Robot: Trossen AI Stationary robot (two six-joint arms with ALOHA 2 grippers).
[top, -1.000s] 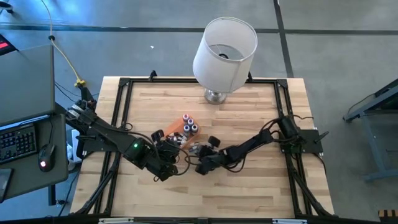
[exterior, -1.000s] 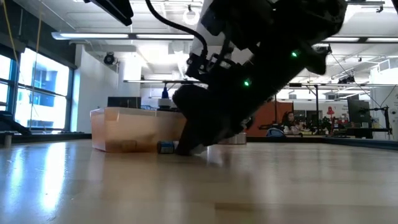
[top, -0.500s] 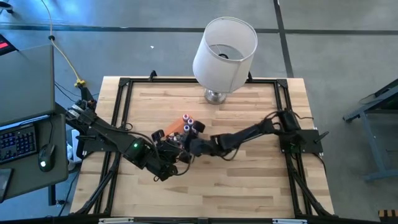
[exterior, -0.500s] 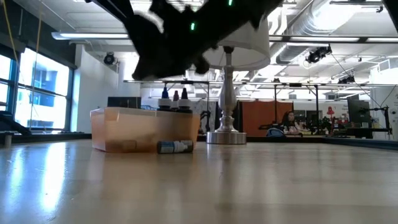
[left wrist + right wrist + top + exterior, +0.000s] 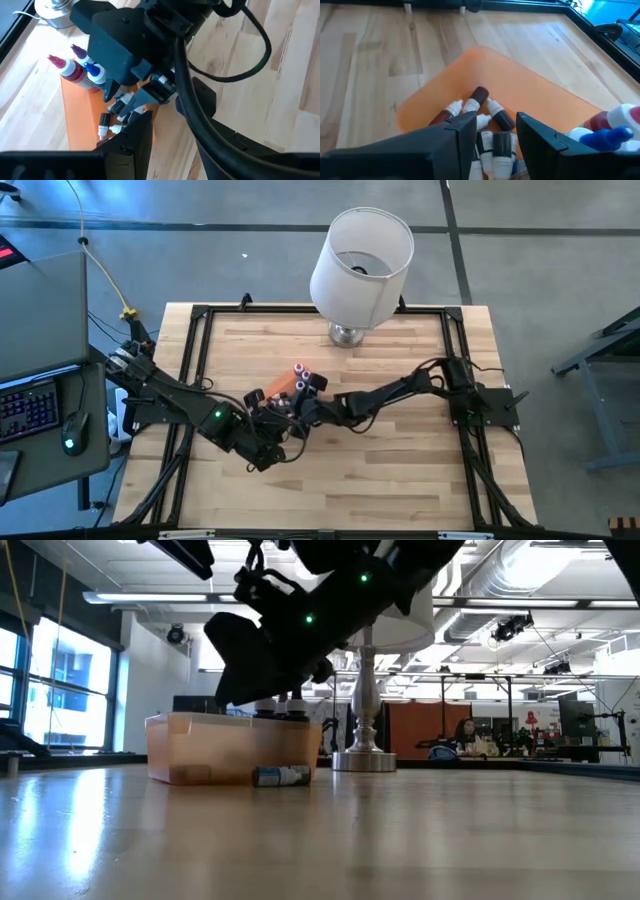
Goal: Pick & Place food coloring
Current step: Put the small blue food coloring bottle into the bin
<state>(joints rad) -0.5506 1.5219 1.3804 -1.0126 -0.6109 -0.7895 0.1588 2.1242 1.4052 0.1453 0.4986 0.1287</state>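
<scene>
The orange tray point(image 5: 276, 388) rests on the table at mid-left. Four food coloring bottles point(image 5: 305, 378) stand upright at its far end, also seen as bottles point(image 5: 82, 72). Several more bottles point(image 5: 490, 117) lie on the tray floor. One bottle point(image 5: 281, 776) lies on its side on the table against the tray wall point(image 5: 200, 750). My right gripper point(image 5: 495, 132) hovers open just above the lying bottles, seen from above as gripper point(image 5: 298, 408). My left gripper point(image 5: 172, 132) hangs open over the tray's near end, with nothing between its fingers.
A big white lamp point(image 5: 360, 255) stands at the table's far edge, its metal foot point(image 5: 362, 760) right of the tray. A black frame point(image 5: 200, 315) runs around the tabletop. Both arms crowd the space over the tray. The table's near and right parts are bare wood.
My right gripper has risen from the tabletop at the tray's near right side and gone toward the far left, ending over the tray. The bottle on the table beside the tray has stayed where it was. My left arm has kept still.
</scene>
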